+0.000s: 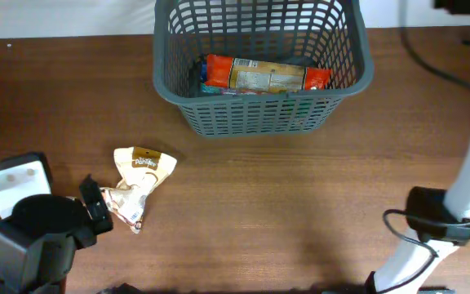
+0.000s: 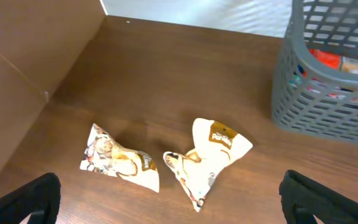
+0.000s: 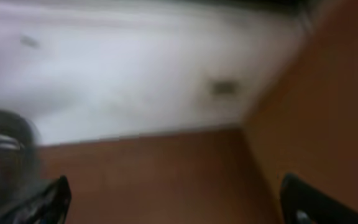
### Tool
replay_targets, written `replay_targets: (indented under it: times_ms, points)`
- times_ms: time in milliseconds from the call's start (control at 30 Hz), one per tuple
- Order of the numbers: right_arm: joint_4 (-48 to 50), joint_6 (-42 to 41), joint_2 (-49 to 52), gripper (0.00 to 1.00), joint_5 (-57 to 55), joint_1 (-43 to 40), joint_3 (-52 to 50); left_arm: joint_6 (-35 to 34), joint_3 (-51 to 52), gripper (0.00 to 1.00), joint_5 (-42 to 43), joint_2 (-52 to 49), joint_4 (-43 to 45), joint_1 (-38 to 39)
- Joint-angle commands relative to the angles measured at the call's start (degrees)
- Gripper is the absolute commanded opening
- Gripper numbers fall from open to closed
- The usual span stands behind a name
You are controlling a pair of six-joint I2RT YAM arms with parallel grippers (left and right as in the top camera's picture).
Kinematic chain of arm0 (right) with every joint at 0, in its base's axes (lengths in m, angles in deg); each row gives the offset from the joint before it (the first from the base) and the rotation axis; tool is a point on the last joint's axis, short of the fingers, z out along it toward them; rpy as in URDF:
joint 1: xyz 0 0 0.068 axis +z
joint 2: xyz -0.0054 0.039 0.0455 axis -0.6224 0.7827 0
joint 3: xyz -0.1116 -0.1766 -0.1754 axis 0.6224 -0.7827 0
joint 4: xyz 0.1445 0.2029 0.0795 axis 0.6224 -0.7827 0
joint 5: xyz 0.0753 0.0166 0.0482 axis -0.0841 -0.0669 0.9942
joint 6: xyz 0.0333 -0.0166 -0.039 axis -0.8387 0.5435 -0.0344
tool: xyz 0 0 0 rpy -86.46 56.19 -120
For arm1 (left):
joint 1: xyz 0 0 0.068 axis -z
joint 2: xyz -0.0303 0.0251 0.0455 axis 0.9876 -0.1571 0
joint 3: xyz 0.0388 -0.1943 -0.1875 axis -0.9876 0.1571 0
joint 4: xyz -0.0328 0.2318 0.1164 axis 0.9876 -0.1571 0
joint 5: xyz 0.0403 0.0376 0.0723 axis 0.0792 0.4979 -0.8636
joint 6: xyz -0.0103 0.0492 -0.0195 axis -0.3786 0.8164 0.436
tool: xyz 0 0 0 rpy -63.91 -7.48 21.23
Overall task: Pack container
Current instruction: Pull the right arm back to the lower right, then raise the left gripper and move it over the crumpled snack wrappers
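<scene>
The brown bench (image 1: 300, 212) carries everything. The container, a dark grey lattice basket (image 1: 259, 118), stands at the far edge, a little right of centre. One long orange packet (image 1: 263, 75) lies on top of other packets in it.

The left gripper (image 2: 171, 186) hangs high over the near-left corner, jaws spread wide with nothing between them. The right gripper (image 3: 176, 193) is toward the far-right corner. Its own view is blurred, showing only bare bench, a pale wall and part of the basket, but its jaws also stand apart and empty.

Two crumpled cream snack packets lie just ahead of the left gripper, on the left half of the bench and a little apart from the basket. One is nearer the basket, and the other sits just beside it toward the left edge. They are close at the corners, but whether they touch I cannot tell.

The step in hand looks like the approach to the next pick, with several items packed and two waiting. The next move calls for the left jaws to come down over one packet only, probably the one nearer the basket, and close across its puffed middle. The film looks slippery and crushable, so a grip on a thin edge might slide off
</scene>
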State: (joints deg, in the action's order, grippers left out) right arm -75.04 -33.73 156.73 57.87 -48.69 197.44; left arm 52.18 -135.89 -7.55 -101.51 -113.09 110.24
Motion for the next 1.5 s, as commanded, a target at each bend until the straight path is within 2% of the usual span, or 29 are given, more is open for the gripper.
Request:
replay_targets:
  times_ms: [0,167,300,367,533,733,800,933,1033,1067,1200,1300,1400,1433,1467]
  points:
    - [-4.4,-15.6,-1.1,0.99,-1.6,-6.4,0.5,-0.1,0.0,0.99,4.0,0.0,0.5,0.2]
    - [-11.4,-23.6,-0.9,0.99,-1.5,-12.9,-0.1,-0.1,0.0,0.99,7.5,0.0,0.5,0.2]
    - [-15.5,-26.5,-0.6,0.99,-0.8,-15.1,-1.0,-0.1,0.0,0.99,11.4,0.0,0.3,0.2]
    - [-15.9,-26.5,-0.3,0.99,-0.7,-15.1,-1.1,0.1,0.0,0.99,11.1,0.0,0.0,0.2]
    - [-15.9,-26.5,-0.3,0.99,-0.7,-15.0,-1.4,8.3,0.1,0.99,10.1,0.0,-0.2,0.2]
    - [-15.9,-26.5,-0.3,0.99,-0.7,-15.0,-1.4,8.6,1.2,0.99,3.3,0.0,0.1,0.2]
    - [-15.9,-26.5,-0.3,0.99,-0.7,-15.0,-1.4,5.5,2.4,0.99,1.1,-0.2,0.4,0.2]
    - [-15.9,-26.5,-0.3,0.99,-0.7,-15.0,-1.4,-5.8,4.1,0.99,0.3,-1.8,0.4,-1.4]
    - [-15.9,-26.5,-0.3,0.99,-0.7,-15.0,-1.4,-6.9,4.2,0.99,4.3,-4.8,1.2,-3.6]
    - [-15.9,-26.5,-0.3,0.99,-0.7,-15.0,-1.4,-5.2,4.2,0.99,6.1,-6.0,1.8,-4.2]
    - [-15.9,-26.5,-0.3,0.99,-0.7,-15.0,-1.4,10.5,4.1,0.99,18.8,-11.8,5.9,-8.0]
    - [-15.9,-26.5,-0.3,0.99,-0.7,-15.0,-1.4,17.7,3.7,0.99,24.8,-15.9,8.3,-12.0]
    - [-15.9,-26.5,-0.3,0.99,-0.7,-15.0,-1.4,24.0,3.7,0.99,30.6,-18.8,12.3,-17.7]
    - [-15.9,-26.5,-0.3,0.99,-0.7,-15.0,-1.4,27.1,3.7,0.99,33.8,-19.3,13.8,-19.9]
    - [-15.9,-26.5,-0.3,0.99,-0.7,-15.0,-1.4,31.8,3.7,1.00,40.6,-19.9,16.0,-24.1]
